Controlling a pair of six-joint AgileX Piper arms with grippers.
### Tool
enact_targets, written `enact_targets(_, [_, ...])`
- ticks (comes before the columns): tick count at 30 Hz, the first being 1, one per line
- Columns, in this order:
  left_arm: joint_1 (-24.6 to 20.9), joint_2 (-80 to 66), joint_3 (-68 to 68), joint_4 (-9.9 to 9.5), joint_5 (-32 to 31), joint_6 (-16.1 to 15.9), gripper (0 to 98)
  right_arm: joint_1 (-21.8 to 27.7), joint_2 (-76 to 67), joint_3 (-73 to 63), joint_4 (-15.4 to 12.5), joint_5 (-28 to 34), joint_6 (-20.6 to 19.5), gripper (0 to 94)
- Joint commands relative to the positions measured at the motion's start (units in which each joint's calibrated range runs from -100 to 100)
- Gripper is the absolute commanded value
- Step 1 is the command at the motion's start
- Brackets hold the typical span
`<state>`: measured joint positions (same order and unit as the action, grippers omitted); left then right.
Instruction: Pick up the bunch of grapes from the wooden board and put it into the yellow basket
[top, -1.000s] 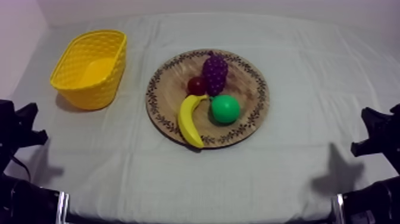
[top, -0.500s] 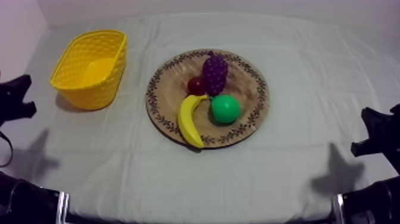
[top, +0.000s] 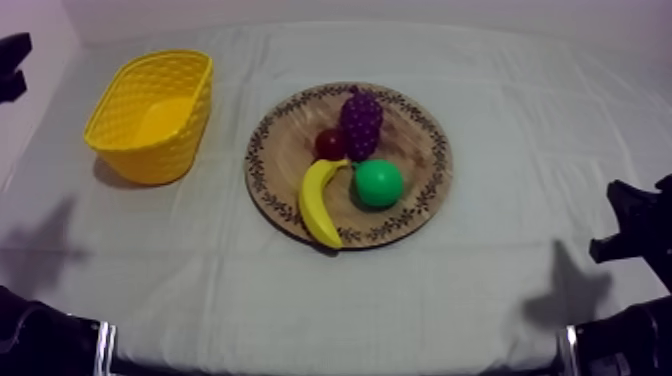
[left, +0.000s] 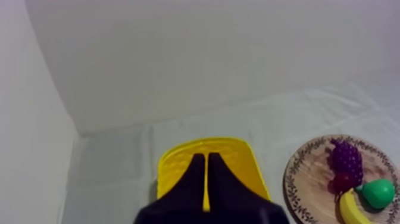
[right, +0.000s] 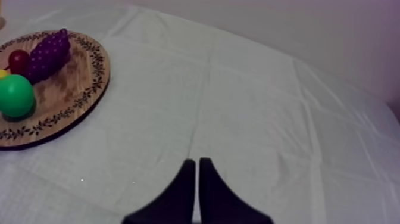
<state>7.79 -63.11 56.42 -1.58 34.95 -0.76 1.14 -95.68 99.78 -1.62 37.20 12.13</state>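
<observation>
Your left fingers (left: 193, 182) are pressed together near the basket (top: 150, 160). Right fingers (right: 184, 187) likewise, over the desk (top: 500, 280). Grapes (top: 361, 120) lie on the board (top: 420, 200), touching the small red fruit (top: 330, 143).

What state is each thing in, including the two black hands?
left hand, shut on nothing, near the yellow basket
right hand, shut on nothing, over the cloth
bunch of grapes, lying on the wooden board, untouched
yellow basket, upright, empty
banana, on the board
pear, on the board
small red fruit, on the board
</observation>
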Motion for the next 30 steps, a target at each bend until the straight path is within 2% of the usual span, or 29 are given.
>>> enact_targets(1, [0.4, 2.4, -6.4, 0.0, 1.7, -0.2, 0.0, 0.0, 0.0, 0.0, 0.0, 0.0, 0.0, 0.5])
enact_targets(10, [2.3, 10.0, -20.5, 0.05, 9.9, -1.9, 0.0, 0.0, 0.0, 0.0, 0.0, 0.0, 0.0, 0.5])
enact_targets(14, [4.3, 13.8, -26.6, -0.17, 13.8, -2.6, 0.0, 0.0, 0.0, 0.0, 0.0, 0.0, 0.0, 0.5])
enact_targets(19, [7.5, 18.6, -31.1, -0.83, 15.5, -2.5, 0.0, 0.0, 0.0, 0.0, 0.0, 0.0, 0.0, 0.5])
enact_targets(21, [9.7, 20.9, -32.6, -2.64, 15.8, -1.2, 0.0, 0.0, 0.0, 0.0, 0.0, 0.0, 0.0, 0.5])
enact_targets(26, [16.5, 25.8, -35.2, -9.54, 16.1, 4.3, 0.0, 0.0, 0.0, 0.0, 0.0, 0.0, 0.0, 0.5])
enact_targets(28, [18.4, 27.3, -35.8, -11.05, 16.1, 5.7, 0.0, 0.0, 0.0, 0.0, 0.0, 0.0, 0.0, 0.5])
enact_targets(30, [19.7, 28.7, -36.3, -11.78, 16.1, 6.6, 0.0, 0.0, 0.0, 0.0, 0.0, 0.0, 0.0, 0.5])
